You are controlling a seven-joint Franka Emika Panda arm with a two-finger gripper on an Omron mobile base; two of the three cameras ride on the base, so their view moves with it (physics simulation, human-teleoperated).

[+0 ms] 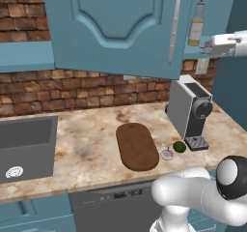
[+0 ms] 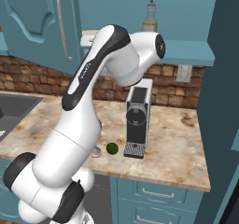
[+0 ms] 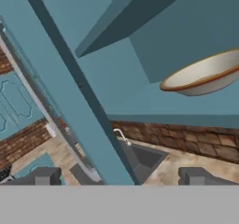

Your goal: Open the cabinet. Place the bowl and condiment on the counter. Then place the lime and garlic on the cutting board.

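The cabinet (image 1: 120,23) door hangs swung open; the gripper (image 3: 123,175) is up at shelf height with its jaws spread wide and nothing between them. The bowl (image 3: 205,73) sits on the cabinet shelf, ahead of the fingers; the condiment (image 1: 196,23) stands on the same shelf near the arm's wrist. Down on the counter (image 1: 91,144) the board (image 1: 137,146) lies bare; the garlic (image 1: 167,154) and lime (image 1: 179,146) rest just beside its end, by the coffee machine (image 1: 190,111); a sink (image 1: 26,146) lies well apart.
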